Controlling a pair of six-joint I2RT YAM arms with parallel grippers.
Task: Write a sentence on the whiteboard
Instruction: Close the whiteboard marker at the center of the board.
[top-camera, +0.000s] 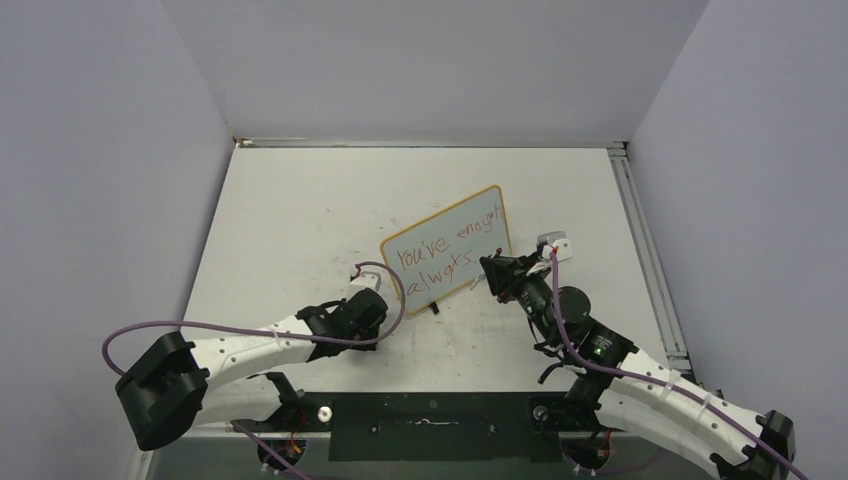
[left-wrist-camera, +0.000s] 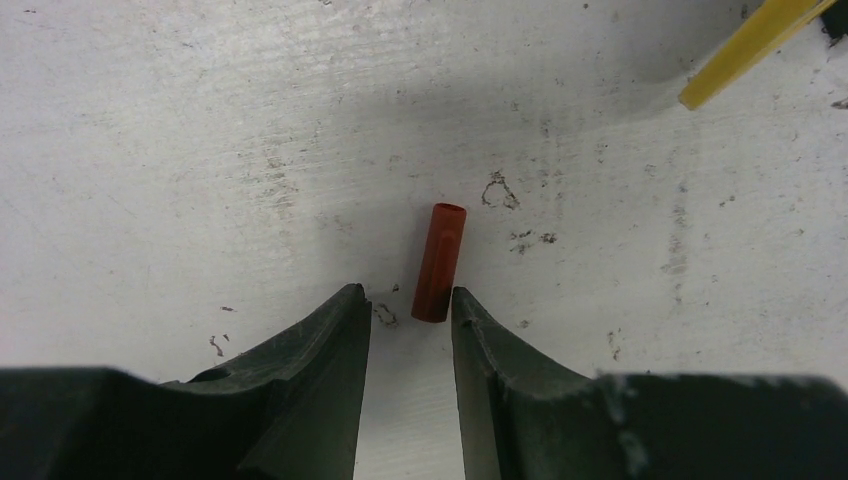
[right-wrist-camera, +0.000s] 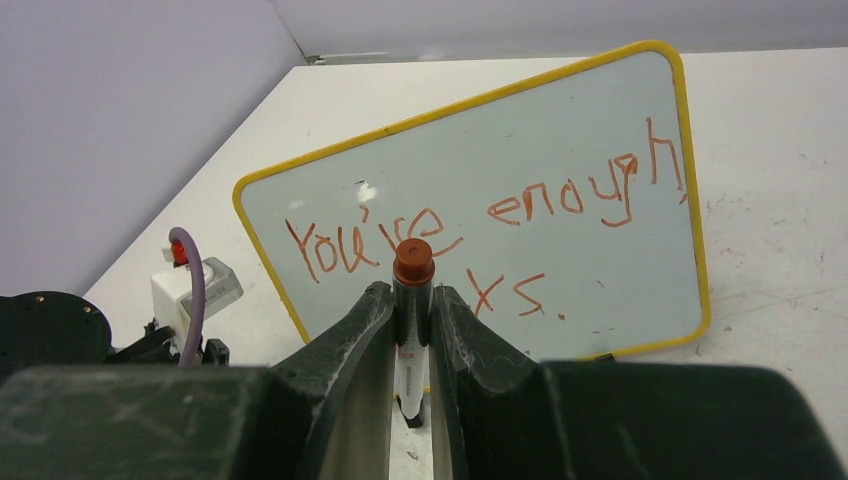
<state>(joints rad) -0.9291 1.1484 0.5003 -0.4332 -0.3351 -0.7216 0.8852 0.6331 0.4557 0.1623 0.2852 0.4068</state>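
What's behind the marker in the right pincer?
The whiteboard with its red sentence. The marker and right pincer cover the second line's start.

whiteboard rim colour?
Yellow. The whiteboard rim shows best in the right wrist view.

Top view looks down over the table (top-camera: 300, 200) from afar; wrist views sit close, the right sharing the whiteboard (top-camera: 447, 245)
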